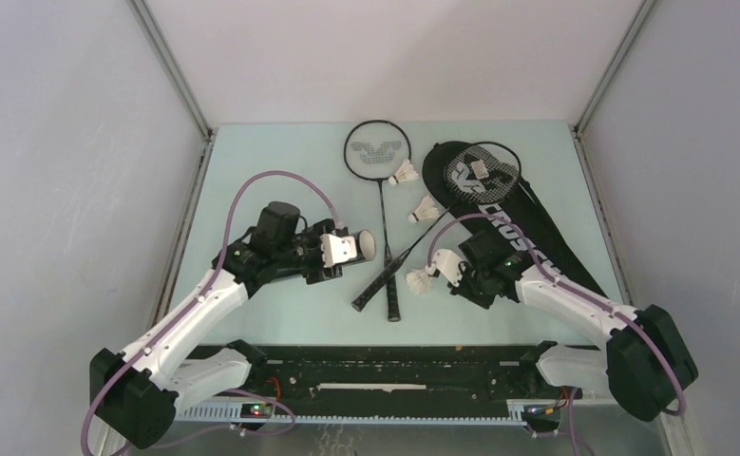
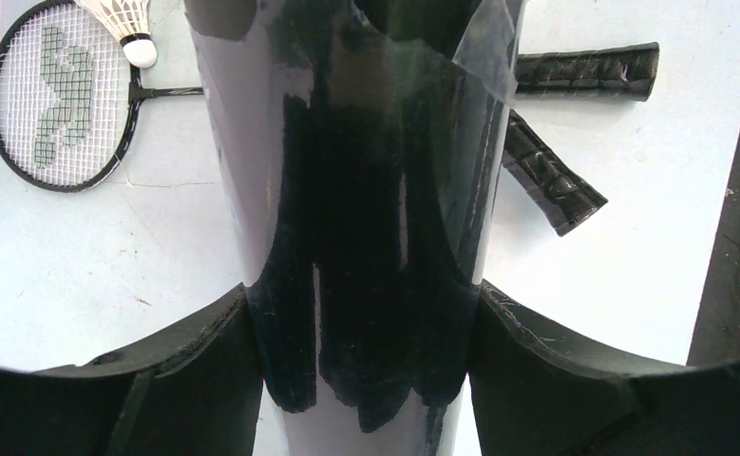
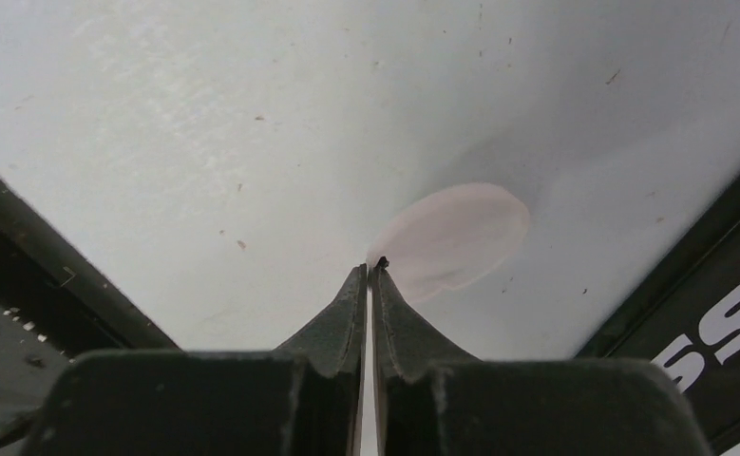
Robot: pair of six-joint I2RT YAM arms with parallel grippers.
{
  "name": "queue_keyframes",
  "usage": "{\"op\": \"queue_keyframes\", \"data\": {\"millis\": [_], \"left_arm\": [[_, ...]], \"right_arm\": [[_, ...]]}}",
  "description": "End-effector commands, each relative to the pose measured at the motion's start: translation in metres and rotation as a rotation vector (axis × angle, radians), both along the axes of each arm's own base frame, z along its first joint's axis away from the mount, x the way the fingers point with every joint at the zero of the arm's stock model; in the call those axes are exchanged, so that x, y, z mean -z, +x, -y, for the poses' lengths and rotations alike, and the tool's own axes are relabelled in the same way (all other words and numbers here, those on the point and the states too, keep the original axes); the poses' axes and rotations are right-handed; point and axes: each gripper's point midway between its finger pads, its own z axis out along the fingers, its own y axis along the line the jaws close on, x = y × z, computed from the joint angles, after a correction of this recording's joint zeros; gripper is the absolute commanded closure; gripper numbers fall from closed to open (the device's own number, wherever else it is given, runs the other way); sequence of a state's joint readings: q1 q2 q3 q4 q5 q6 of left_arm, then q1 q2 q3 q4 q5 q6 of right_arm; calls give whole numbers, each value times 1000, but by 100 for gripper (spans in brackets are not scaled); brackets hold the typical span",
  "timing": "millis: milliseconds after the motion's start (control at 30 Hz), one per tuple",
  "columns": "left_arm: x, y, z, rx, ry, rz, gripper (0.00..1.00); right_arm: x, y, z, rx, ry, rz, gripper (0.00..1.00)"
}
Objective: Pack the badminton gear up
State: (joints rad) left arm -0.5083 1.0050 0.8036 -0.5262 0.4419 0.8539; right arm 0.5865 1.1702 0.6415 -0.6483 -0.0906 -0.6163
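the tube (image 1: 351, 249) hung sideways over the table's (image 1: 280, 180) left-middle. the left gripper (image 2: 364, 304) was clamped on it, its mouth turned right, likely to receive the shuttlecock (image 1: 419, 281). the right gripper (image 3: 370, 275), jaws pinched together, seemed to hold that by a feather. the rackets (image 1: 383, 204) and bag (image 1: 537, 223) lay toward the far right corner.

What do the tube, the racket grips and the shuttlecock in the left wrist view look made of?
The tube looks like glossy plastic: it mirrors light, and a clear film edge shows. The grips seem wrapped in matte black tape with ridged seams. The shuttlecock has white feathers on a rounded white base, perhaps cork or foam.
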Motion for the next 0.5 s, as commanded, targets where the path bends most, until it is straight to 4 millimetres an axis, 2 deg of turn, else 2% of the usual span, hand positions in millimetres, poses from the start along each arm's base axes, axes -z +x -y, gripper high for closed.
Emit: {"op": "queue_keyframes", "data": {"millis": [0,100,133,200,367,467], "left_arm": [[-38,7,10,35,-57,75,82],[-39,6,10,29,-69,79,77],[-39,6,9,25,-71,76,75],[-38,4,8,20,-76,70,74],[-34,2,6,-3,-111,29,73],[-34,1,5,-16,-129,11,73]], "right_arm": [[0,19,2,9,-34,63,81],[-7,18,-3,1,-1,61,57],[-14,18,-7,-7,26,72,46],[-29,20,-18,-29,84,102,33],[-66,22,-62,-81,264,140,17],[-78,27,-91,-86,343,175,13]]}}
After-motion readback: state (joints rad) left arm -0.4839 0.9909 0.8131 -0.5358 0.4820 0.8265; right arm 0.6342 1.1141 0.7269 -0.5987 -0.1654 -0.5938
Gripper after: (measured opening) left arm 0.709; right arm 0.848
